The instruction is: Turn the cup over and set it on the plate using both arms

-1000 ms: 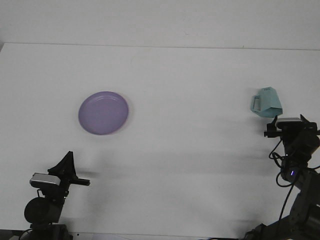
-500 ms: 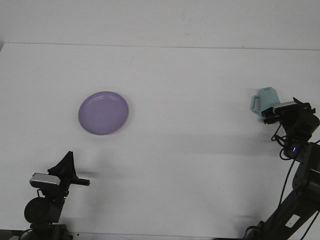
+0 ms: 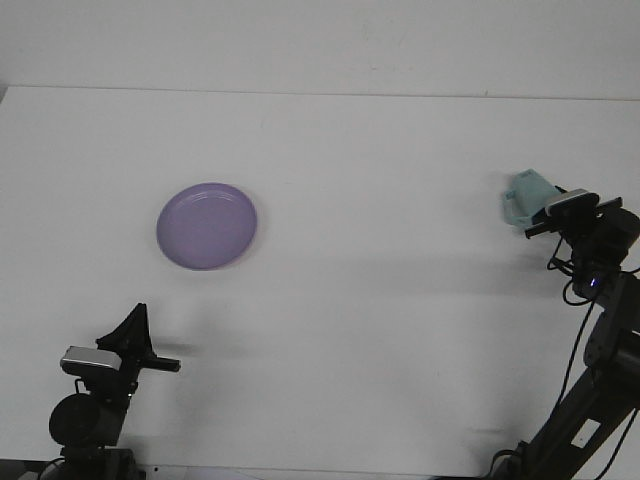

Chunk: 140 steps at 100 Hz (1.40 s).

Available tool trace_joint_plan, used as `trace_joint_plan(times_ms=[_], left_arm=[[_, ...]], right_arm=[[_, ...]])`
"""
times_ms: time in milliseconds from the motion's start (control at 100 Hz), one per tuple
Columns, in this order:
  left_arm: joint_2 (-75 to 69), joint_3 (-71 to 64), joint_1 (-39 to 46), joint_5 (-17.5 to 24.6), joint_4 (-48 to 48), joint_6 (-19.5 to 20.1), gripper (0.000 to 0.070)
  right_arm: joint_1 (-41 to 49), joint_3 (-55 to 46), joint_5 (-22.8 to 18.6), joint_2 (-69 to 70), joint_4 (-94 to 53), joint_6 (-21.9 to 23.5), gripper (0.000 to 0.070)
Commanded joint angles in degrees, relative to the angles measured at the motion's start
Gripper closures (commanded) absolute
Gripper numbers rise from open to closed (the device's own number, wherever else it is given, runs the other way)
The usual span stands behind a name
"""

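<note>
Cup (image 3: 522,198): pale teal, with a handle on its left side, at the far right of the worktop (image 3: 380,300). Partly covered by the right arm's head. Whether it rested on the surface or was lifted could not be told, nor which way up it stood.

Right gripper (image 3: 538,212): right at the cup, its camera housing overlapping the cup's right edge. Fingers hidden behind that housing; spread, pressed together or pinching the cup could not be told from this view.

Plate (image 3: 207,225): purple, round, lying flat and bare left of centre, well apart from the cup.

Left gripper (image 3: 160,362): low at the near left corner, near nothing, pointing to the back. Its fingers looked drawn together into one thin dark point, holding nothing.

Worktop: white, carrying only the cup and the plate.

State of work, as judged: early. The right arm stood at the cup, and a grasp was perhaps being made. Flip not shown as done; any pass to the left arm, the carry across and the setting down on the plate remained.
</note>
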Motion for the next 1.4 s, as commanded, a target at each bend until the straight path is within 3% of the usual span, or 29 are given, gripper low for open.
trace_joint_plan(times_ms=[0,120,420,620,730,860,1100,1390], left_arm=[[0.0,-1.2,-0.1,-0.1,0.3,-0.1,0.0688],[0.0,-1.2,-0.1,-0.1,0.1,-0.1,0.0688],[0.0,-1.2,-0.1,-0.1,0.1,-0.1,0.0688],[0.0,-1.2,-0.1,-0.1,0.1,-0.1,0.0688],[0.0,-1.2,-0.1,-0.1,0.1,-0.1,0.0688],[0.0,-1.2,-0.1,-0.1,0.1,-0.1,0.0688],[0.0,-1.2,-0.1,-0.1,0.1,-0.2,0.0688],[0.0,-1.2,-0.1,-0.1,0.1,-1.7,0.0688]], right_arm=[[-0.3,0.9,-0.3,1.5,0.5,1.9,0.0691],[-0.3,0.9,-0.3,0.6,0.3,4.9,0.0691],[0.2,0.8,-2.2,-2.2,-1.4,6.3,0.0691],[1.6,0.8,-1.4,-7.4,-5.4,14.4,0.0693],[3.2,0.8,2.4,-12.0,-11.9,19.1,0.0693],[5.7,0.9,6.1,-18.4,-21.9,21.3,0.0693],[11.0,0.9,9.1,-32.7,-43.3,26.2,0.0693],[19.1,0.9,9.2,-49.8,-67.6,31.6,0.0694]])
